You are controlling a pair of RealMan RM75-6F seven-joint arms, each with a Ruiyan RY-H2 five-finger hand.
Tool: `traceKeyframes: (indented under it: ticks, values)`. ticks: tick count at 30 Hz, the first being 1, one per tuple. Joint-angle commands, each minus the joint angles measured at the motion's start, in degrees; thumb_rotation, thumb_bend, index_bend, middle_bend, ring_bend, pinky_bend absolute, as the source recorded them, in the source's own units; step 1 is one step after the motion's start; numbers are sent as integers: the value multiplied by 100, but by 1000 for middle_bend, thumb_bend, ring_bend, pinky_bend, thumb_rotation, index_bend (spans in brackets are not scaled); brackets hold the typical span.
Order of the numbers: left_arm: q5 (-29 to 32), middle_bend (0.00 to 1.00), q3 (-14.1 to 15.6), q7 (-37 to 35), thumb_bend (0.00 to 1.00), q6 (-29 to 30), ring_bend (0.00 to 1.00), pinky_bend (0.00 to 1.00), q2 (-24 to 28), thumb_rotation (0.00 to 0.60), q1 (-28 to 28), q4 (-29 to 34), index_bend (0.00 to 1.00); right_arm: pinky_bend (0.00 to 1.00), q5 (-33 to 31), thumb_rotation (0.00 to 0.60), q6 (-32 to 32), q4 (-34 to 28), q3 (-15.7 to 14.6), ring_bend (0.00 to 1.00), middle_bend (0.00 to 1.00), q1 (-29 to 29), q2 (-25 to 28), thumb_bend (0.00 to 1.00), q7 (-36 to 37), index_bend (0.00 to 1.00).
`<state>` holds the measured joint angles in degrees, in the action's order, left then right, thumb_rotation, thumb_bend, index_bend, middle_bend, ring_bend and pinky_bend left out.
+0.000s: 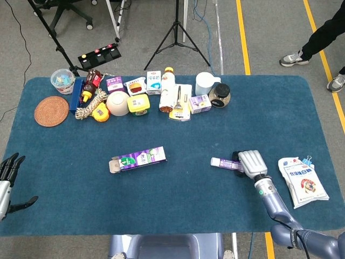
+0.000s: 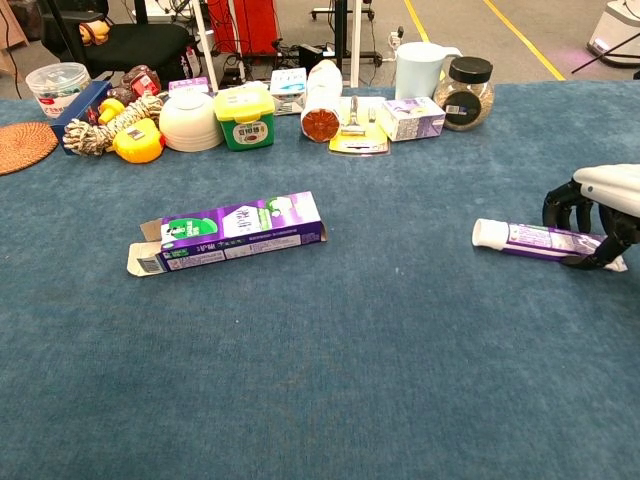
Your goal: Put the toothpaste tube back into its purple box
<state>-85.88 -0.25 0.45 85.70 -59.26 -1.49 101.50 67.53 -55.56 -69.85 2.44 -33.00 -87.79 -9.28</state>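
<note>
The purple box (image 1: 138,158) (image 2: 235,230) lies flat left of the table's middle, its open flap end pointing left. Well to its right lies the white and purple toothpaste tube (image 1: 222,162) (image 2: 530,237), cap end toward the box. My right hand (image 1: 250,162) (image 2: 600,205) sits low over the tube's tail end. Its fingers curl down behind the tube and its thumb presses the near side, so it grips the tail while the tube rests on the cloth. My left hand (image 1: 6,181) hangs at the table's front left corner with fingers apart and holds nothing.
A row of items lines the back edge: a white bowl (image 1: 117,102), a jug (image 1: 205,82), a dark-lidded jar (image 2: 463,92), small boxes. A woven mat (image 1: 51,110) lies far left. A white bag (image 1: 302,181) lies right of my right hand.
</note>
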Motion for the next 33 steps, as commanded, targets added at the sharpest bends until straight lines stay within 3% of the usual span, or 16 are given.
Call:
traceKeyframes:
  ticks: [1, 10, 22, 33]
  values:
    - [2, 0, -1, 1, 33, 0, 0, 138, -1, 600, 0, -1, 0, 558, 126, 600, -101, 84, -2, 508, 532, 39, -54, 381, 6, 508]
    - [28, 0, -1, 49, 34, -53, 0, 137, -17, 600, -23, 0, 0, 559, 694, 600, -519, -185, 6, 509, 529, 161, 163, 518, 211, 514]
    - [178, 0, -72, 83, 34, -300, 0, 137, -79, 600, -171, -52, 0, 559, 1066, 600, -1098, -1361, 64, 509, 534, 382, 891, 529, -137, 522]
    - [78, 0, -140, -75, 34, -482, 0, 146, -290, 600, -395, -358, 0, 563, 1358, 600, -1701, -2383, -98, 515, 544, 873, 1348, 530, -277, 534]
